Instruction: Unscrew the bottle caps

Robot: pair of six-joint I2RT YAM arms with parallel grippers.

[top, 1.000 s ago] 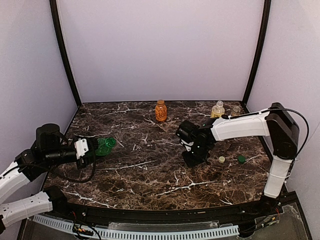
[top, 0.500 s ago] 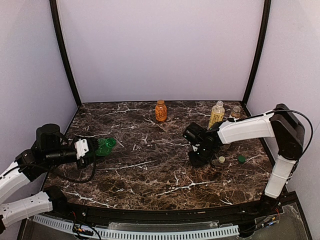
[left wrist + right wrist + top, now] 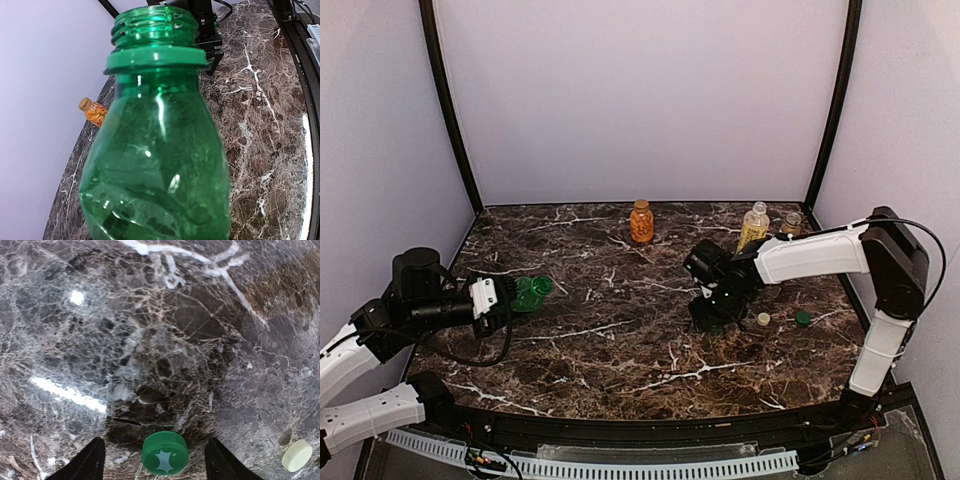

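My left gripper [image 3: 503, 301] is shut on the green bottle [image 3: 531, 292], holding it on its side above the left of the table. In the left wrist view the green bottle [image 3: 155, 165] fills the frame and hides my fingers; its threaded neck [image 3: 152, 25] carries no cap. My right gripper [image 3: 708, 320] points down at the table right of centre. It stands open [image 3: 154, 441], and a green cap [image 3: 165, 453] lies on the marble between its two fingers, touching neither. An orange bottle [image 3: 641, 221], a yellow bottle [image 3: 754, 225] and a clear bottle [image 3: 791, 222] stand at the back.
A pale cap [image 3: 763, 319] and a dark green cap [image 3: 802, 318] lie on the marble just right of the right gripper; the pale cap [image 3: 297, 455] also shows in the right wrist view. The orange bottle [image 3: 94, 111] stands near the back wall.
The right gripper shifted right toward the loose caps, then opened, leaving the green cap on the table. The left arm and green bottle have not moved.
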